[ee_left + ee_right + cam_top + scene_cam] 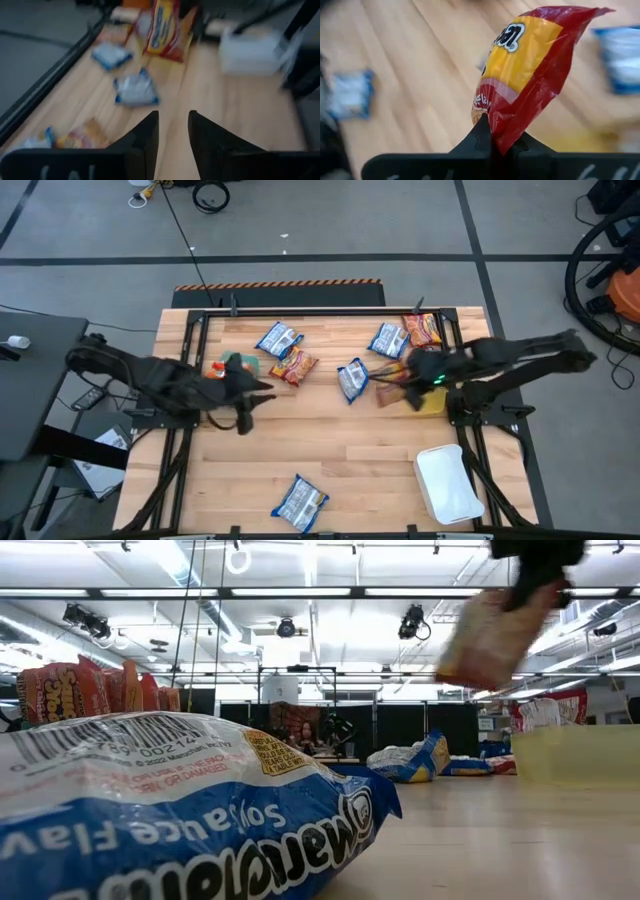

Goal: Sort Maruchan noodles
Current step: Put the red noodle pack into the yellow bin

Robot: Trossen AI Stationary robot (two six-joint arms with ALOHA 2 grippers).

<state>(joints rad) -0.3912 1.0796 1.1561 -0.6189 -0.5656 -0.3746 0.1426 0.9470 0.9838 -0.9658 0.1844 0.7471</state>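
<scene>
Maruchan noodle packets lie flat and scattered on the wooden table: blue ones (pixel 278 338) (pixel 352 378) (pixel 388 340) (pixel 300 502), orange-red ones (pixel 293 366) (pixel 422 330). My right gripper (pixel 495 145) is shut on a red-and-yellow packet (pixel 530 65) above the table's right half, beside the yellow bin (pixel 432 402). My left gripper (pixel 173 120) hangs open over the left half (pixel 262 387), nothing between its fingers. The near blue packet (pixel 180 810) fills the low view's foreground. My right gripper pinches the red-and-yellow packet by one end's edge (pixel 501 136) between its two fingers. The fingers slant down from the table's right side. The packet (pixel 495 635) hangs tilted below the gripper, lifted clear of the table.
A teal bin (pixel 240 365) with orange packets (pixel 90 690) stands at the left, behind my left gripper. A white bin (pixel 448 485) sits near the right front corner. Bare wood stretches across the middle and the near half.
</scene>
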